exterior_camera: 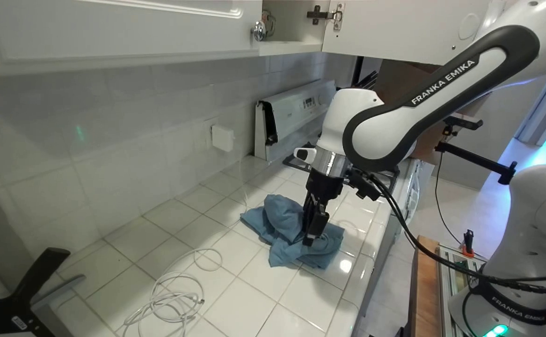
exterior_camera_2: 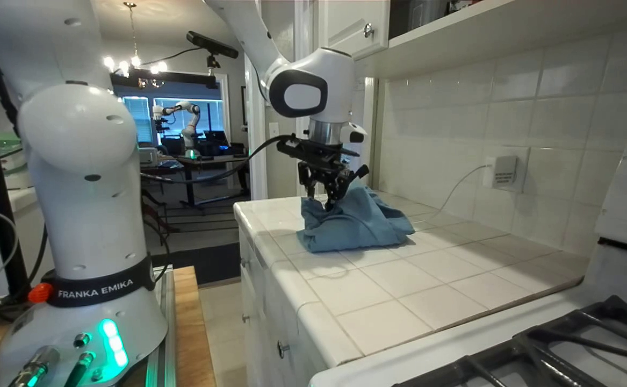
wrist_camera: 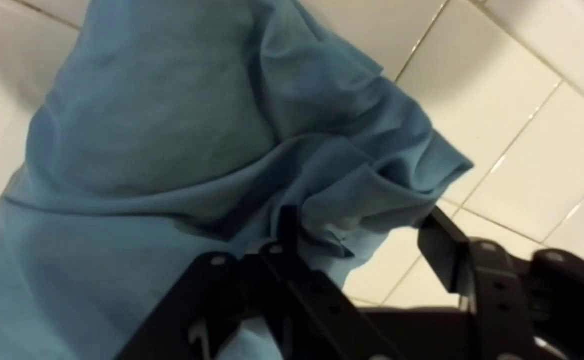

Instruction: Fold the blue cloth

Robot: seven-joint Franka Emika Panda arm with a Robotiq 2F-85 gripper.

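The blue cloth lies crumpled in loose folds on the white tiled counter, in both exterior views (exterior_camera: 282,217) (exterior_camera_2: 356,234). It fills much of the wrist view (wrist_camera: 161,110). My gripper (exterior_camera: 311,234) points down at the cloth's side near the counter's front edge. It also shows in an exterior view (exterior_camera_2: 321,200). In the wrist view my gripper (wrist_camera: 362,222) is open, with a wide gap between the fingers. The left finger sits down among the folds. The right finger is at the cloth's edge, over tile. A bunched fold lies between the fingertips. The left fingertip's very end is partly hidden.
A loose white cable (exterior_camera: 174,302) lies coiled on the counter. A black-handled tool (exterior_camera: 34,295) stands at the near corner. A plug box (exterior_camera_2: 502,171) is on the tiled wall. A stove (exterior_camera_2: 555,349) adjoins the counter. Cabinets (exterior_camera: 127,32) hang above.
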